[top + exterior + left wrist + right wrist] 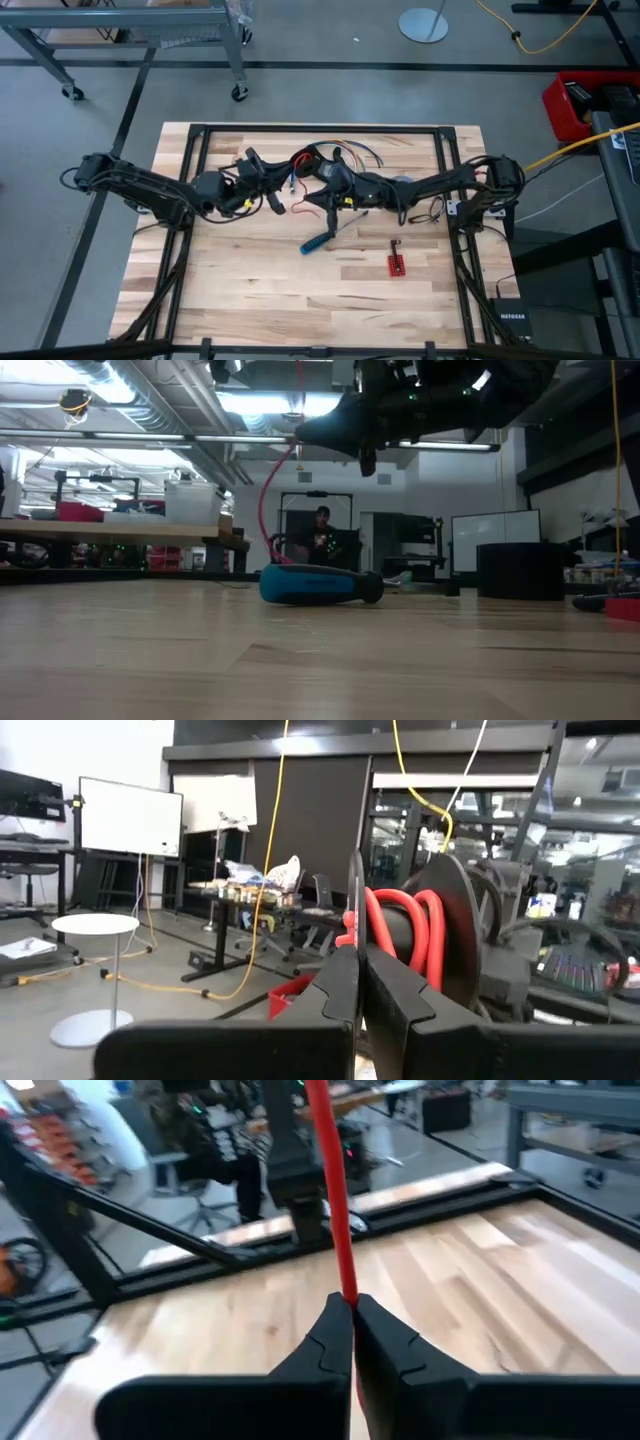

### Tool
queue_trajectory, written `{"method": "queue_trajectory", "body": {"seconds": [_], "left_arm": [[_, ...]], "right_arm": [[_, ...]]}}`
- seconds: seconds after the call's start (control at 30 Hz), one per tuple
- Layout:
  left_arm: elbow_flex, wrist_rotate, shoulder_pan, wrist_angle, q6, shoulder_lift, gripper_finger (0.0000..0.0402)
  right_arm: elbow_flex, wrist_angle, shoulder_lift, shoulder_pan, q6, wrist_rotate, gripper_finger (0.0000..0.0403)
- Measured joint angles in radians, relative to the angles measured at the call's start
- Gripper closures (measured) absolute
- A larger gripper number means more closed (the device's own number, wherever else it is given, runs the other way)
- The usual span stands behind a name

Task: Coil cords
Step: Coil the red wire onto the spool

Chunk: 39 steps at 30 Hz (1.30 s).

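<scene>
Landmark: your blue-handled screwdriver (322,236) lies mid-table (250,290).
Red block (397,265): just right of it, nearer the front edge.
Right gripper (351,1312): raised just behind the screwdriver, fingers clamped together on the red cord (330,1190).
Left gripper (359,963): behind and left of the screwdriver, fingers closed together by the red coil (405,925).
Cords (335,152): your remaining loose wires lie farthest back.

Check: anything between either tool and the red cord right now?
Nothing visible. The right tool is shut on the red cord, and the left tool is shut beside its coiled loops. The screwdriver lies on the table, below both.
</scene>
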Motion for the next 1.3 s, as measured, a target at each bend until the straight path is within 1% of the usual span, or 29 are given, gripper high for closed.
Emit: {"method": "queue_trajectory", "body": {"seconds": [0.27,0.53,0.7,0.9,1.07,1.23,1.3], "left_arm": [[0.0,-0.001,-0.008,-0.106,-0.02,-0.018,0.0401],[0.0,-0.004,-0.008,-0.243,-0.044,-0.021,0.0401],[0.0,-0.036,-0.008,-0.289,-0.054,-0.021,0.0401],[0.0,-0.048,-0.008,-0.296,-0.054,-0.021,0.0401],[0.0,-0.049,-0.008,-0.339,-0.083,-0.021,0.0401],[0.0,-0.049,-0.008,-0.403,-0.145,-0.021,0.0401],[0.0,-0.049,-0.007,-0.418,-0.163,-0.021,0.0401]], "right_arm": [[0.0,-0.184,-0.103,-0.022,-0.03,0.094,0.04],[-0.001,-0.257,-0.193,-0.049,-0.03,0.098,0.0401],[-0.001,-0.334,-0.242,-0.049,-0.03,0.091,0.0402],[-0.001,-0.467,-0.297,-0.048,-0.031,0.163,0.0402],[-0.001,-0.458,-0.336,-0.048,-0.038,0.169,0.0403],[-0.001,-0.406,-0.373,-0.048,-0.041,0.17,0.0403],[-0.001,-0.369,-0.377,-0.048,-0.034,0.152,0.0403]]}}
